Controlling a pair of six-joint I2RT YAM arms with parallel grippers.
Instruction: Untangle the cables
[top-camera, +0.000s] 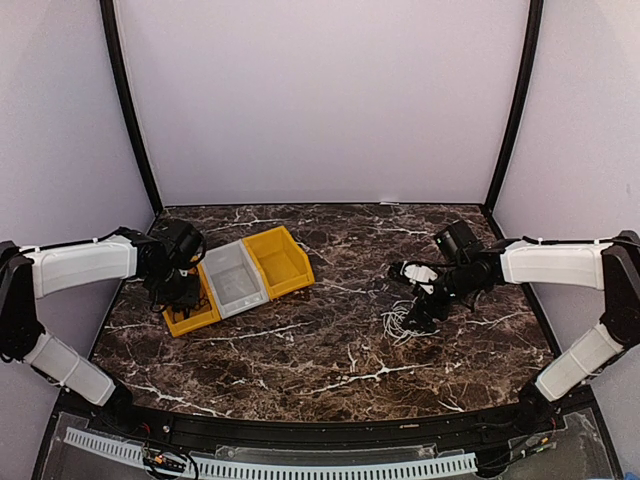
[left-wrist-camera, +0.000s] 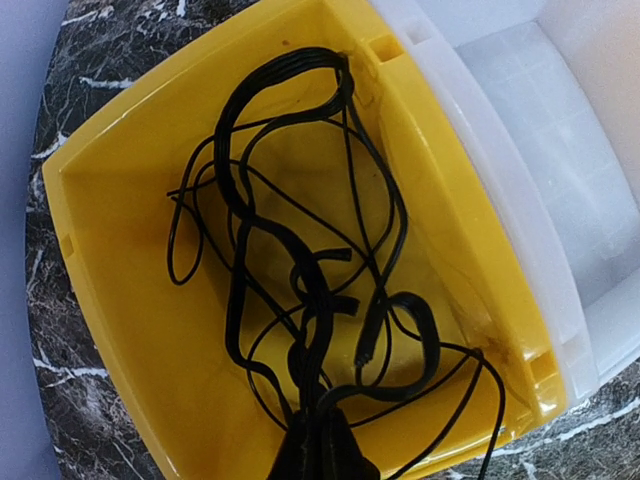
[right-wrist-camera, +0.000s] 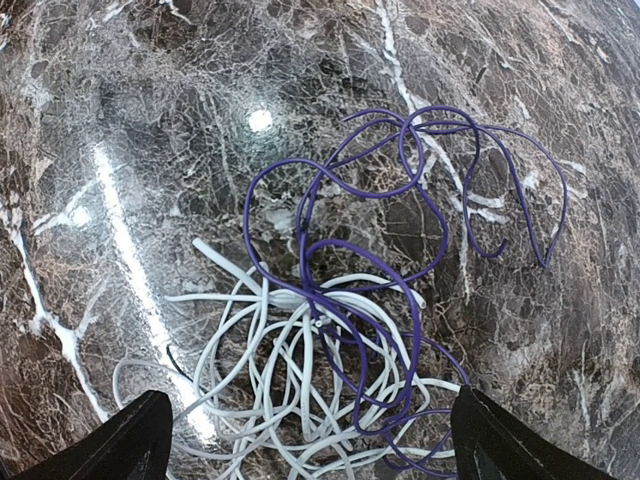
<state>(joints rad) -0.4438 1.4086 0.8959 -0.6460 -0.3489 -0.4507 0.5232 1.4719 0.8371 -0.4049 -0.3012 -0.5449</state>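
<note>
**Inspector:** Report the left gripper.

**Robot:** My left gripper (left-wrist-camera: 320, 450) is clenched, with both fingers pressed together on a strand of the black cables (left-wrist-camera: 300, 250). Those cables lie in loose, crossing loops inside the yellow bin (left-wrist-camera: 110, 330), which touches the white bin (left-wrist-camera: 520, 200) on its left.

**Inspector:** And the right?

**Robot:** My right gripper (right-wrist-camera: 310, 420) is released. Its fingers are spread wide and grip nothing. It hangs over a tangle on the marble table (top-camera: 330, 360), well to the right of the white bin.

**Inspector:** Contents of that tangle?

**Robot:** A white cable (right-wrist-camera: 270, 370) in a dense knot of loops. A purple cable (right-wrist-camera: 400, 200) is threaded through the knot and spreads out past it. Both rest flat on the table.

**Inspector:** Anything else at the white bin?

**Robot:** A second yellow bin (top-camera: 280, 260) touches its right side.
</note>
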